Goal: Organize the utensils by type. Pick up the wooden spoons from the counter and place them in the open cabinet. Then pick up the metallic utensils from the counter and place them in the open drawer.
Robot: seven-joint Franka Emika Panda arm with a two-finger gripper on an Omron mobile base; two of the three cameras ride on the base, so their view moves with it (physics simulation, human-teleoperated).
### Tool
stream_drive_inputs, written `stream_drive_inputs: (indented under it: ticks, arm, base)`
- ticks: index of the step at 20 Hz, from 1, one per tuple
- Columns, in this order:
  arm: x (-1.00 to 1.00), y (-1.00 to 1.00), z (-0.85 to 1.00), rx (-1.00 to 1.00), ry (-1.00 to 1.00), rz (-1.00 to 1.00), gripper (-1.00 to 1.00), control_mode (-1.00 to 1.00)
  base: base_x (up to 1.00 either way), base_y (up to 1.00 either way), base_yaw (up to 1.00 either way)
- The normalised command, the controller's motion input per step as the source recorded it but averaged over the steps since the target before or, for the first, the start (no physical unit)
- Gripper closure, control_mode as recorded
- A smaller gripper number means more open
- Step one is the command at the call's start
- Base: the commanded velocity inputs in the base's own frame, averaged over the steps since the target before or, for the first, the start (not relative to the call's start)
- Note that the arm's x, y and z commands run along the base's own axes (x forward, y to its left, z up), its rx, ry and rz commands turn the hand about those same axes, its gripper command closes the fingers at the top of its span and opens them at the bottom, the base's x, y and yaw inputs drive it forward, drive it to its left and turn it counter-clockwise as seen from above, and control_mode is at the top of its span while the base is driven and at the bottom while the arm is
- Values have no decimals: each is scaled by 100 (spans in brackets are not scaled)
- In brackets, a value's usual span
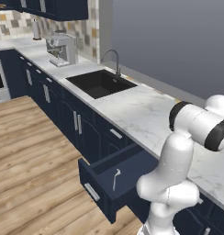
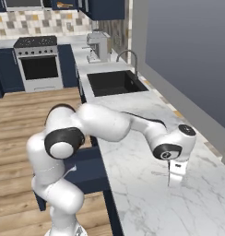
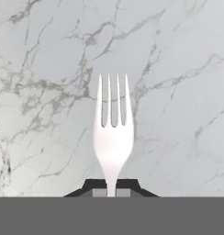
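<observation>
Silver fork (image 3: 113, 137) clamped in claw (image 3: 111, 192), tines pointing away, over marble counter (image 3: 49, 69).

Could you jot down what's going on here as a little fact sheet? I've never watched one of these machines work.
holding: a metal fork, tines pointing away from the hand
gripper: shut on the fork's handle
below the hand: white marble counter
open drawer: pulled out, one thin silver utensil already inside
sink: black, further along the counter
coffee machine: beyond the sink
</observation>
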Motion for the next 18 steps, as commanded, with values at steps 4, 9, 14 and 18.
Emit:
stream_drive_inputs:
  ticks: [4, 9, 14, 18]
  arm:
    - [13, 79, 25, -12, -1, 22, 100, -100]
    - [12, 77, 30, -11, -1, 28, 100, -100]
    - [22, 66, 34, -2, -3, 30, 100, -100]
    - [19, 75, 34, 0, 0, 33, 100, -100]
  base:
    - [0, 0, 0]
    - [0, 0, 0]
    - [0, 0, 0]
    - [0, 0, 0]
